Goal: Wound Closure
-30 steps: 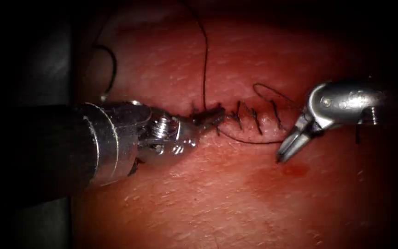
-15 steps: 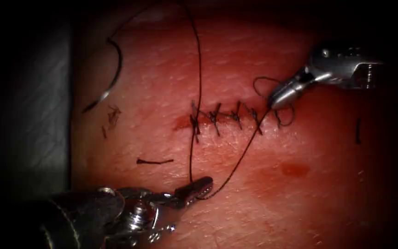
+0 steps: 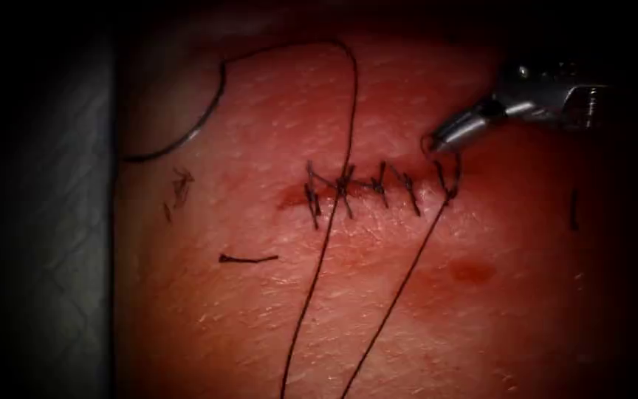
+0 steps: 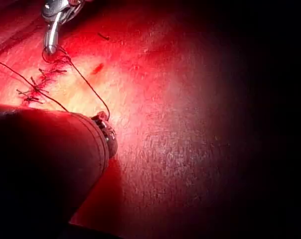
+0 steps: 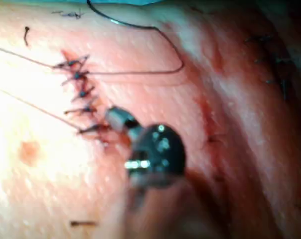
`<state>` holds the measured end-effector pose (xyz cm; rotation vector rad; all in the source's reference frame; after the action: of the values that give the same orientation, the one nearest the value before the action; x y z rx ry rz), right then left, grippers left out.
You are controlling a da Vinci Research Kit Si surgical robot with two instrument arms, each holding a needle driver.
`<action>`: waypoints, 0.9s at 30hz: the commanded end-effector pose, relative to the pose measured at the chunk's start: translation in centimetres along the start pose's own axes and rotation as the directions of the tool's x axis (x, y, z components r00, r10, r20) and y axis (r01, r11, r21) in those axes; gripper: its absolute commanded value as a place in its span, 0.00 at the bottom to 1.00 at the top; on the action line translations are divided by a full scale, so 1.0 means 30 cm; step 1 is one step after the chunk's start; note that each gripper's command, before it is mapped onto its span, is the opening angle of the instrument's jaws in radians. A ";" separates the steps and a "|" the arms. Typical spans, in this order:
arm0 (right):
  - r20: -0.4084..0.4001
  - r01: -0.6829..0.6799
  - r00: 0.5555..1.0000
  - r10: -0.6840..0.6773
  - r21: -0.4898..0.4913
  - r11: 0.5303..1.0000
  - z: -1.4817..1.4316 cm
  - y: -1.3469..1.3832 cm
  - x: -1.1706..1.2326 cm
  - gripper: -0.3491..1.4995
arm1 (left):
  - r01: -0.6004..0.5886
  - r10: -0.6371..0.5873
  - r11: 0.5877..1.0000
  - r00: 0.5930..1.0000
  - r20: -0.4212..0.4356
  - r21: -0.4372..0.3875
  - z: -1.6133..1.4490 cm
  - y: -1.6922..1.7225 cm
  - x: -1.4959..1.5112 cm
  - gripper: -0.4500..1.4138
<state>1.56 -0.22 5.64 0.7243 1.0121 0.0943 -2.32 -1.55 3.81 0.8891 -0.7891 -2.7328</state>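
The cut (image 3: 367,185) in the tissue (image 3: 378,310) is held by several dark stitches. My right tool (image 3: 436,140) sits just above the cut's right end, jaws shut on the short thread end at the last stitch; it also shows in the left wrist view (image 4: 51,47) and in its own view (image 5: 115,117). Two taut thread strands (image 3: 400,284) run down from the stitch line to my left tool (image 4: 104,119), whose jaws are shut on the thread. The curved needle (image 3: 186,133) lies free on the tissue, left of the cut, held by neither tool.
Cut ends of thread lie below-left of the cut (image 3: 249,258), near the needle (image 3: 180,185) and far right (image 3: 574,210). A spot of red fluid (image 3: 470,271) marks the tissue below the cut's right end. A grey cloth (image 3: 60,244) borders the tissue on the left.
My left tool moved from the cut down out of the endoscope view, pulling thread. My right tool rose and took the loop at the right end, which drew small. The needle shifted.
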 end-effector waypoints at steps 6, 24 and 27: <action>0.008 -0.012 1.000 0.012 -0.043 0.999 0.0026 0.0037 -0.0015 0.00 | -0.012 0.011 1.000 1.000 -0.026 -0.026 -0.003 0.006 0.004 0.00; 0.009 -0.028 1.000 0.029 -0.099 0.995 0.0022 0.0107 -0.0020 0.00 | -0.008 -0.001 0.997 0.993 -0.118 -0.080 -0.023 0.020 0.014 0.00; 0.010 -0.028 1.000 0.029 -0.102 0.994 0.0023 0.0114 -0.0026 0.00 | -0.004 -0.011 0.995 0.989 -0.151 -0.098 -0.025 0.023 0.017 0.00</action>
<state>1.59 0.03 5.86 0.6423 0.9774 0.1669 -2.23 -2.59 3.33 1.0635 -0.6235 -2.6372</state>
